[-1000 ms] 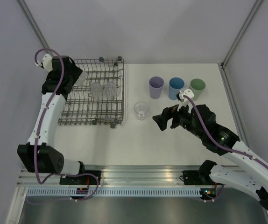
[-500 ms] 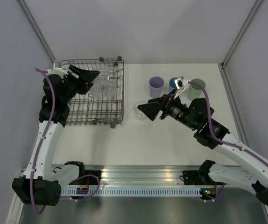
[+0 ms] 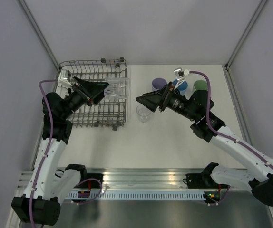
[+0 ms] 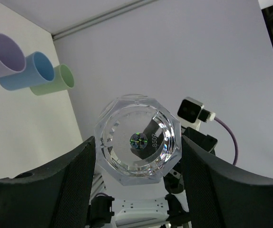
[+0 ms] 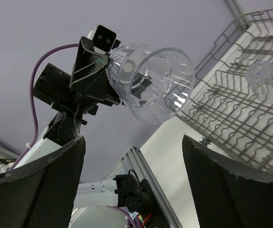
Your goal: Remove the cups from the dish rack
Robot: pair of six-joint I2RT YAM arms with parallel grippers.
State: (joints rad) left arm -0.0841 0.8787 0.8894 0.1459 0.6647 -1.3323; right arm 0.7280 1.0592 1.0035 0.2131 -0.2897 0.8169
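My left gripper point(image 3: 104, 87) is shut on a clear cup point(image 3: 118, 89), held on its side in the air above the dish rack point(image 3: 90, 62), mouth pointing right. In the left wrist view my gripper point(image 4: 137, 145) grips the cup's point(image 4: 137, 135) sides. My right gripper point(image 3: 140, 100) is open and empty, facing the held cup point(image 5: 151, 83) a short gap away. Another clear cup point(image 3: 143, 113) stands on the table right of the rack. Lilac point(image 3: 158, 84), blue point(image 3: 181, 86) and green point(image 3: 201, 85) cups stand in a row behind my right arm. Two clear cups point(image 5: 262, 73) remain upside down in the rack point(image 5: 231, 109).
The table point(image 3: 174, 142) is white, with grey walls close on the left, back and right. The pastel cups also show in the left wrist view: lilac point(image 4: 1, 57), blue point(image 4: 29, 73), green point(image 4: 55, 80). The arm bases and a metal rail point(image 3: 141, 183) run along the near edge.
My left gripper lifted a clear cup out of the rack and swung right, tipping it sideways. My right gripper rose and moved left toward it, from beside the standing clear cup.
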